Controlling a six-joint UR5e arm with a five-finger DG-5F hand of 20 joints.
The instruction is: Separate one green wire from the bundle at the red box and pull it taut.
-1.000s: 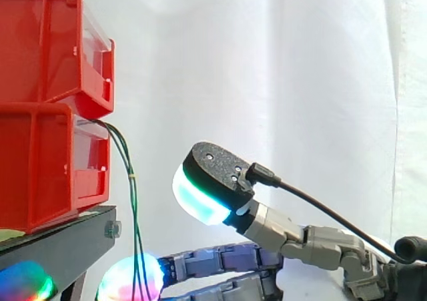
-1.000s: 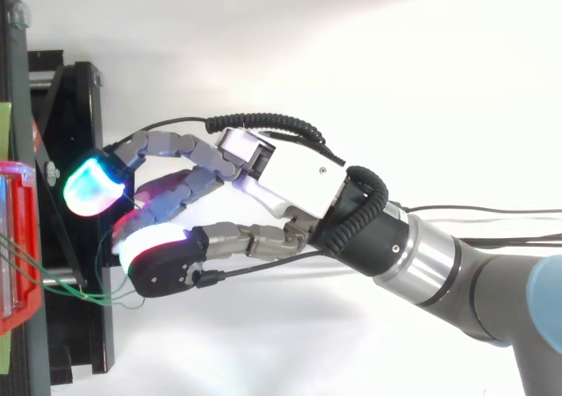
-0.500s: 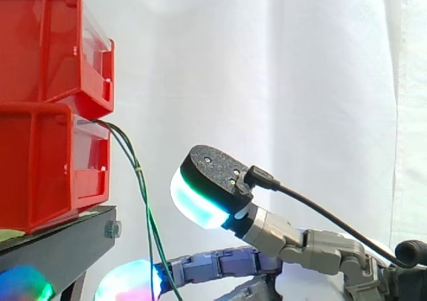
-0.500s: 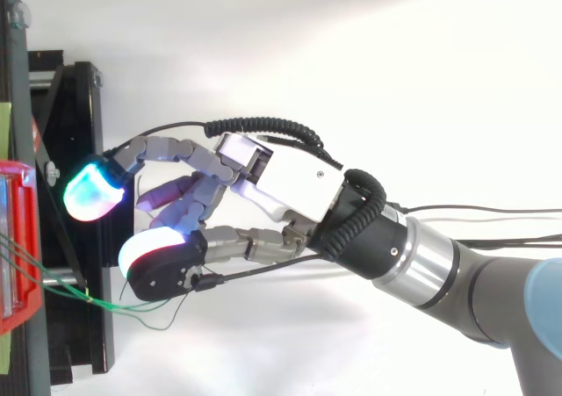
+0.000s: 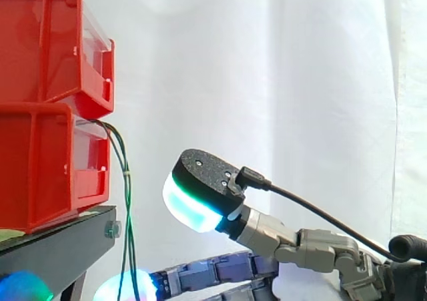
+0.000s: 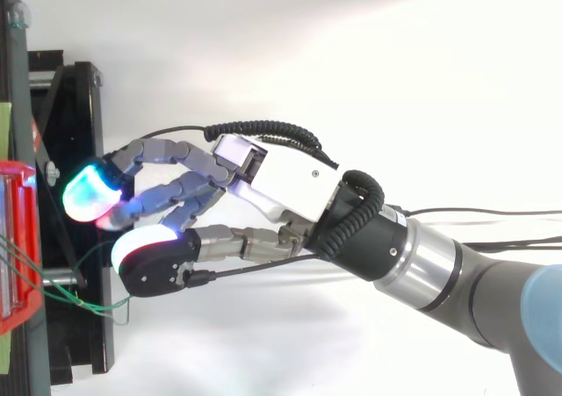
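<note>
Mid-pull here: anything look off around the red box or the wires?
Nothing broken or spilled. The green wires hang slack and bunched together from the lower red box, near the hand; none is taut.

Black stand [image 5: 63, 247] over on the left, tilted top. Two red bins are stacked on it: the lower bin [image 5: 40, 171] sits straight on the stand, the upper bin [image 5: 47, 41] on top of that.

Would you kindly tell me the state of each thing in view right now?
green wires: hanging down together from the lower red bin, not taut.
lower red bin: upright on the black stand.
upper red bin: stacked on the lower one.
hand: low beside the wires; whether it holds one cannot be told.
</note>
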